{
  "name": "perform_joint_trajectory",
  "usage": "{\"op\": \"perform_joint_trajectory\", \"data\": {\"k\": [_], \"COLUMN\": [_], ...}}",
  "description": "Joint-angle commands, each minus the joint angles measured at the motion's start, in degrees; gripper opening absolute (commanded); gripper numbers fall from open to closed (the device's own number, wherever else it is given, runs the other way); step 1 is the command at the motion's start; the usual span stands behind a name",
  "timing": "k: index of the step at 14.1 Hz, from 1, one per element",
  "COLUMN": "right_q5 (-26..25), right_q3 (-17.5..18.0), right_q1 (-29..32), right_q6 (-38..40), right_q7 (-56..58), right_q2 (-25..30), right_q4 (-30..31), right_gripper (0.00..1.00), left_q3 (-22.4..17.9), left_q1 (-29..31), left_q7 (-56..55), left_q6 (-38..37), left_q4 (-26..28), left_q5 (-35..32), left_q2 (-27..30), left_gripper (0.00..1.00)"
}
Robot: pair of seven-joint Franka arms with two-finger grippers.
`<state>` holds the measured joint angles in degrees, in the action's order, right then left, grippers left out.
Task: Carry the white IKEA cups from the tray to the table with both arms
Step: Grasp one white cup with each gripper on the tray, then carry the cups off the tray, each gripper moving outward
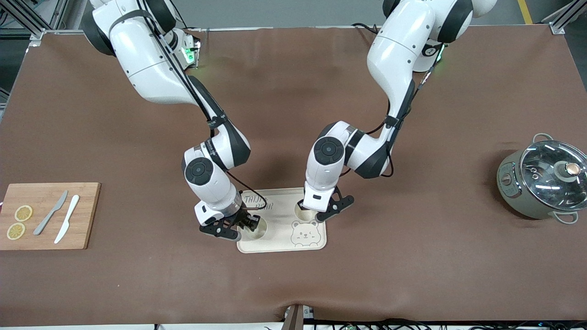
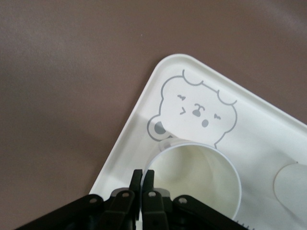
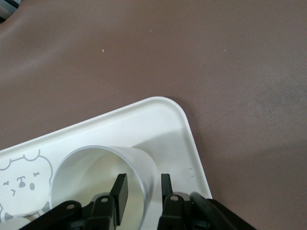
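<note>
- White IKEA cups: both upright on the tray (image 1: 275,245), one (image 1: 304,213) under the left gripper (image 1: 321,211), one (image 1: 257,228) under the right gripper (image 1: 243,223).
- Left gripper: fingers (image 2: 149,181) pinched together on its cup's (image 2: 194,179) rim wall, one inside, one outside. Looks gripped.
- Right gripper: fingers (image 3: 121,190) straddle the wall of its cup (image 3: 103,179), gap visible on the outer side; partly closed, not yet clamped I'd say.
- Key relation: each cup sits directly under its own arm, axis vertical, so the coming move is a straight lift, then outward to the table (image 1: 412,160) at that arm's end.
- Risk: tray dragging if a lift is uneven.
</note>
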<state>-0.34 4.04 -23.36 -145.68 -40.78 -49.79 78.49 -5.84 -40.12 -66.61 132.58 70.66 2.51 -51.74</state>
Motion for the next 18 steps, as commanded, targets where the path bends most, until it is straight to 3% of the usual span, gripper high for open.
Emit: {"op": "perform_joint_trajectory", "data": {"k": [1, 4, 12, 18], "right_q5": [-0.98, -0.98, -0.89, -0.98], "right_q3": [-0.62, -0.62, -0.62, -0.70], "right_q1": [-0.72, -0.72, -0.55, 0.07], "right_q6": [0.49, 0.40, 1.36, 13.65], "right_q7": [-1.76, -1.76, -1.59, -0.97], "right_q2": [-0.93, -0.93, -0.32, 1.97], "right_q4": [-1.77, -1.77, -2.20, -5.98], "right_gripper": [0.21, 0.00, 0.00, 0.00], "left_q3": [-1.36, -2.07, -3.21, -3.21], "left_q1": [-0.66, -0.40, 3.02, 8.74], "left_q7": [-1.15, -1.06, 1.48, 8.68], "left_q6": [-0.75, -2.49, -9.27, -11.99], "left_q4": [-0.26, -0.17, 0.01, 0.89], "left_q5": [0.12, 0.12, 0.03, 0.03], "left_q2": [1.02, 2.78, 7.35, 9.02], "left_gripper": [0.00, 0.00, 0.00, 0.00]}}
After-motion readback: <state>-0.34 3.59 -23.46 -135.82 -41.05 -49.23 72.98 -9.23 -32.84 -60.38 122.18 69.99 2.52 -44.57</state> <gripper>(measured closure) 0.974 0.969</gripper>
